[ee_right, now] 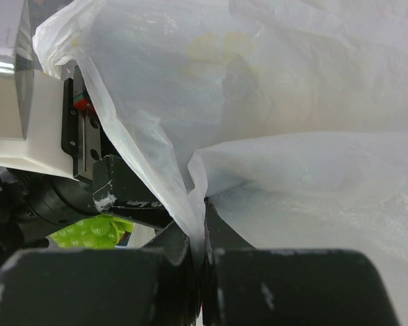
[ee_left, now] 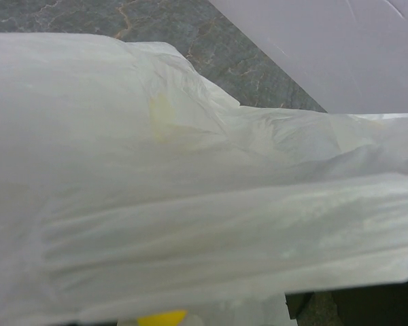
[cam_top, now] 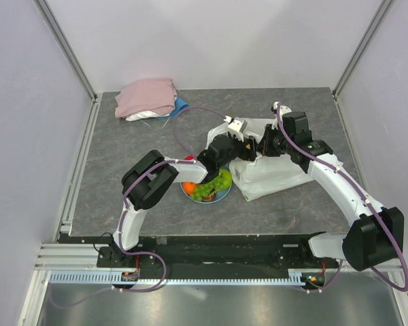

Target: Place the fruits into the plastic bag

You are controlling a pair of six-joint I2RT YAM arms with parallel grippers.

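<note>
The white translucent plastic bag (cam_top: pixel 272 170) lies right of centre and fills the left wrist view (ee_left: pixel 190 204). My right gripper (ee_right: pixel 201 234) is shut on a fold of the bag's rim and holds it up near the middle of the bag's mouth. My left gripper (cam_top: pixel 236 148) is at the bag's mouth; the film drapes over its fingers and hides them. A sliver of something yellow (ee_left: pixel 162 318) shows under the film where the jaws are. The green grape bunch (cam_top: pixel 205 191), an orange (cam_top: pixel 189 187) and a yellow-green fruit (cam_top: pixel 224 179) lie on the plate; the grapes also show in the right wrist view (ee_right: pixel 88 234).
The round light-blue plate (cam_top: pixel 221 197) sits just left of the bag, under my left forearm. A folded pink cloth (cam_top: pixel 146 97) lies at the back left. White walls enclose the grey table on three sides.
</note>
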